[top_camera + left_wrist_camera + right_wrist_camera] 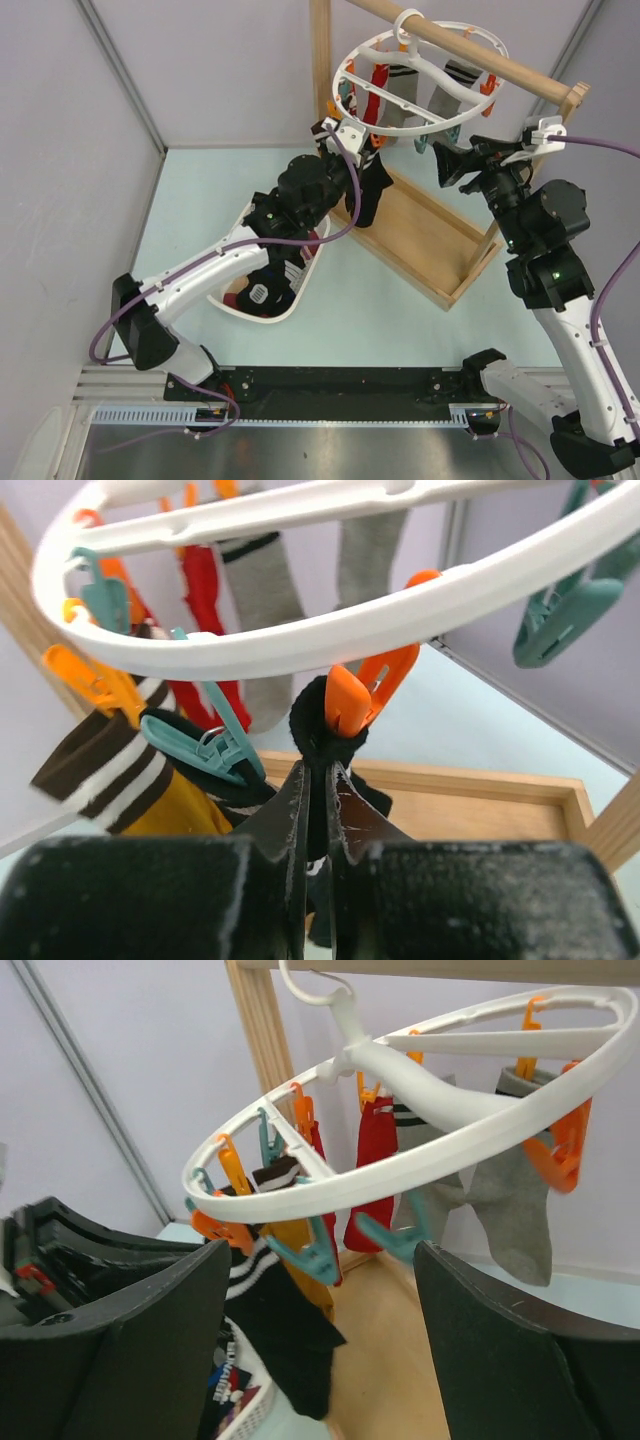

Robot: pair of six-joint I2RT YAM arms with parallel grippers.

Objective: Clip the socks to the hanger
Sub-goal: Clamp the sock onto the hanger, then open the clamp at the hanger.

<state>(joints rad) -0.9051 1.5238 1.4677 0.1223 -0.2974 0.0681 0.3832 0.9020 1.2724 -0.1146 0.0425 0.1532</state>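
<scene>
The white ring hanger hangs by its hook from the wooden rail. Red, grey and yellow-brown striped socks hang from its clips. My left gripper is at the ring's near-left edge, shut on a black sock that hangs below. In the left wrist view the fingers pinch the sock's bunched top, and an orange clip bites that top. My right gripper is open and empty below the ring's near side. In the right wrist view it faces two free teal clips.
A white basket with more dark socks stands on the table under my left arm. The wooden frame has a post, a slanted rail and a tray base. Grey walls close the back and sides.
</scene>
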